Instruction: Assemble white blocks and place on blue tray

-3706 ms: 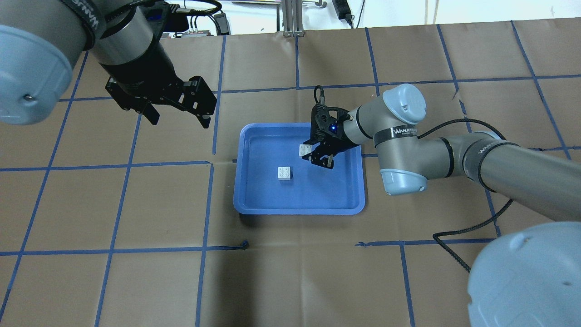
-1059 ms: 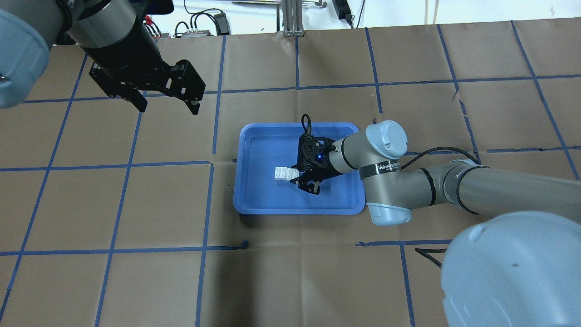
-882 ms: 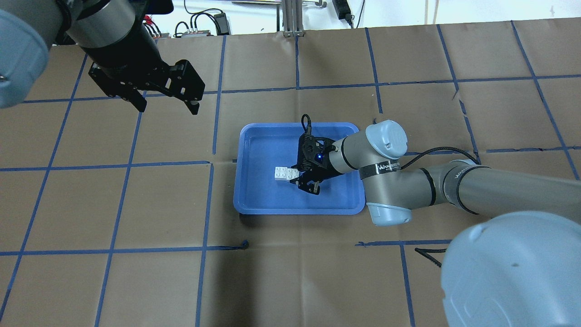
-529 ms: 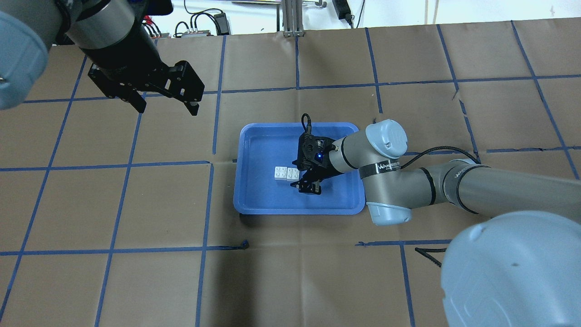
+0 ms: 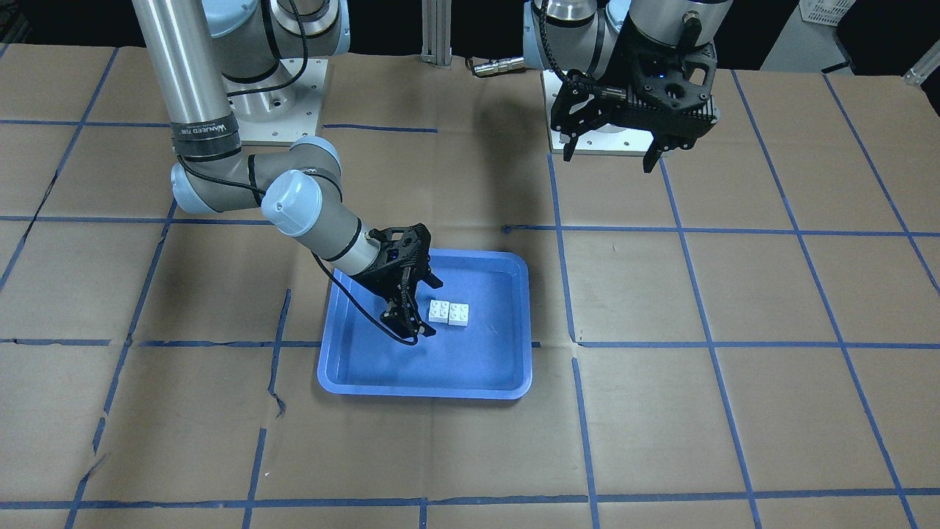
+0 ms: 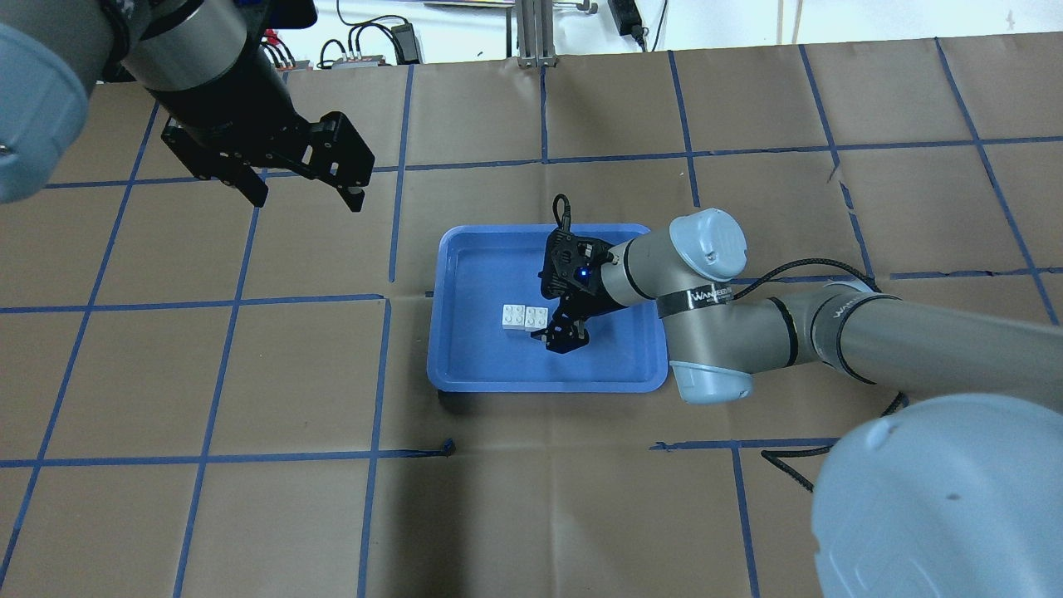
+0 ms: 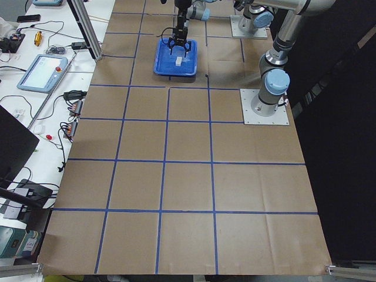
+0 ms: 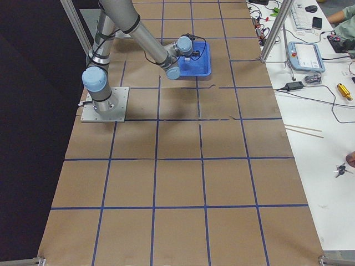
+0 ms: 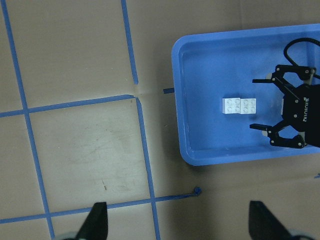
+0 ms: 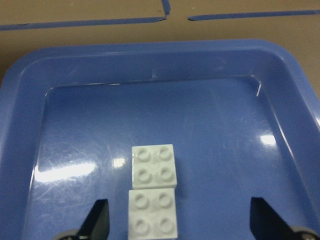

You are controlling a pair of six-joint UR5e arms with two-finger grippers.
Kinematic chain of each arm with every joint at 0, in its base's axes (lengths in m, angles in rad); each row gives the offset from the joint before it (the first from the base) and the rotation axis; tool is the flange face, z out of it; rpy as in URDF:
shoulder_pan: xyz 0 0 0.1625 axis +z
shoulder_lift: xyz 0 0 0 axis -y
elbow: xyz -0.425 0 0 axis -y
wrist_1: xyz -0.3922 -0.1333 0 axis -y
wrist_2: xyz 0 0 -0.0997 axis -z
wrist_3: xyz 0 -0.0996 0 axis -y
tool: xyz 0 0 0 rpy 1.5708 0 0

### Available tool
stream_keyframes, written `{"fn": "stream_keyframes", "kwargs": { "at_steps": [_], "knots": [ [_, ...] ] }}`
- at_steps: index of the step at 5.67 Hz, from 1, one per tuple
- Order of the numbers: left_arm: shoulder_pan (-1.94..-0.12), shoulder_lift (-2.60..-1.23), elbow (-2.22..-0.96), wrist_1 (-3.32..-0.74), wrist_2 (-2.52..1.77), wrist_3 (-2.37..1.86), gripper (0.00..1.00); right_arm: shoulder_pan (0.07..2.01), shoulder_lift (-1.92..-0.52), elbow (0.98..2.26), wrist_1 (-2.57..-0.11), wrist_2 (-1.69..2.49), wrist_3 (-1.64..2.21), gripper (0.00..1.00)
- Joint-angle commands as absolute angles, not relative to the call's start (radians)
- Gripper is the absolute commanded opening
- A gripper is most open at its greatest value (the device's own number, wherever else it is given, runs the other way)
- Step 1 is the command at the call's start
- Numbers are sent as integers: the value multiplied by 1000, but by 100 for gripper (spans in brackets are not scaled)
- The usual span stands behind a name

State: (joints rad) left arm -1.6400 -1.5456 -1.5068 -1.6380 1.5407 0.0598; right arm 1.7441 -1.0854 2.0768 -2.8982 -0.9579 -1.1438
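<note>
Two white blocks lie flat, studs up, side by side and touching, in the middle of the blue tray (image 6: 498,266): one block (image 6: 515,316) and the other (image 6: 536,317). They also show in the front view (image 5: 449,312) and the left wrist view (image 9: 240,105). My right gripper (image 6: 548,314) is open and low in the tray, its fingers either side of the nearer block (image 10: 152,220), not touching it. My left gripper (image 6: 307,199) is open and empty, high over the table, back left of the tray.
The table is covered in brown paper with a blue tape grid (image 6: 382,374). The right arm's black cable (image 6: 797,473) hangs in loops from the arm. An aluminium post (image 6: 531,33) stands at the far edge. Both arm bases (image 5: 279,110) sit on the near side of the tray.
My right gripper carried one white block from the tray's back right to the other block, set it down flat beside it, and opened. The left arm drew back slightly.
</note>
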Motion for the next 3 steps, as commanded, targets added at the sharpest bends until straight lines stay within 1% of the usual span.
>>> {"fn": "stream_keyframes", "kwargs": {
  "at_steps": [1, 2, 3],
  "knots": [
    [-1640, -1545, -1505, -1638, 1539, 60, 100, 1741, -1088, 2030, -2887, -971, -1085, 100],
    [-1640, -1545, -1505, -1638, 1539, 60, 100, 1741, -1095, 2022, -2882, -1020, -1083, 100],
    [-1640, -1546, -1505, -1637, 1539, 60, 100, 1737, -1126, 2005, -2817, -1046, -1071, 100]
  ]
}}
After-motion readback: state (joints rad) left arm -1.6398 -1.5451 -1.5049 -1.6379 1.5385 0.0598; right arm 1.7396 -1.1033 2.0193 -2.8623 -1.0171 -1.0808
